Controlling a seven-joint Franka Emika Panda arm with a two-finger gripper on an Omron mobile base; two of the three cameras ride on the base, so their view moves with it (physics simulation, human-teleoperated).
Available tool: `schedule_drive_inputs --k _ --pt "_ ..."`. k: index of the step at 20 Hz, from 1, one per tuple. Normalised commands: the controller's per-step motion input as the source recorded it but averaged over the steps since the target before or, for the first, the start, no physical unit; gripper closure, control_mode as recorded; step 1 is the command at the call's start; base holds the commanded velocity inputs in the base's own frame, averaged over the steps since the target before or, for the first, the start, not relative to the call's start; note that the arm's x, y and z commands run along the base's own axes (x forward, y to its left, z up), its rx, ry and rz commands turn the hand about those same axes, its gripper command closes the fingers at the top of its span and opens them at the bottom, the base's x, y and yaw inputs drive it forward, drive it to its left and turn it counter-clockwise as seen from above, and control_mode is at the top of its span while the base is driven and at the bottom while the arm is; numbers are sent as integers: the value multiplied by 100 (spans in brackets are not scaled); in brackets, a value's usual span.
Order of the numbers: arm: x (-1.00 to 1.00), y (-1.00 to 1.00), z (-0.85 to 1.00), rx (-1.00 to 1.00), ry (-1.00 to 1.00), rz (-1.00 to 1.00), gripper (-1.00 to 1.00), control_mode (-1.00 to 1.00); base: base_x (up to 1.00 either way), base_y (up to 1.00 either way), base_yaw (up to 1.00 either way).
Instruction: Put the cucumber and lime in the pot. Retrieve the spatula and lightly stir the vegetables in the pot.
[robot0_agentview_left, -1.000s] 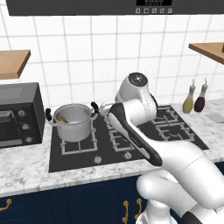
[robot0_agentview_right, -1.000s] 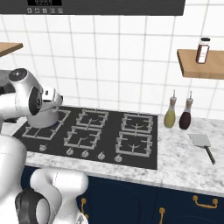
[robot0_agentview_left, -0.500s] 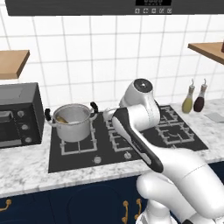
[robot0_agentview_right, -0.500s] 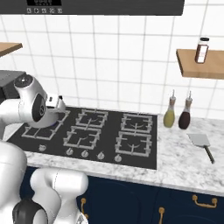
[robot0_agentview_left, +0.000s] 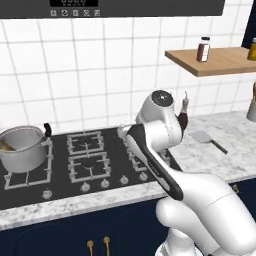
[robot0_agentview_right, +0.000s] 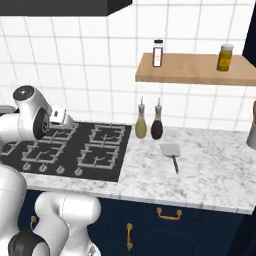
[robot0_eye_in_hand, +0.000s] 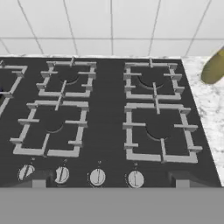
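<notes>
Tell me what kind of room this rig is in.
A rendered home kitchen, by the look of it: a black gas hob set in a marble counter, a steel pot on a burner, tiled wall, and a wooden shelf with jars.

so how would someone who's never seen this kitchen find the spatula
Start at the black stove and move right onto the marble counter. Just past two bottles by the wall, the spatula lies flat, under the wooden shelf. It is the one grey, flat-bladed tool with a thin handle, while its neighbours are upright bottles.
</notes>
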Motion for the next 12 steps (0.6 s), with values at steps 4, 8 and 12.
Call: schedule_drive_inputs --k 4,8,12 --pt "0 0 0 0 0 0 -100 100 0 -81 -3" --pt "0 0 0 0 0 0 -100 100 0 -76 -2" --pt "0 -42 -18 0 7 -5 -100 -100 0 -29 -1"
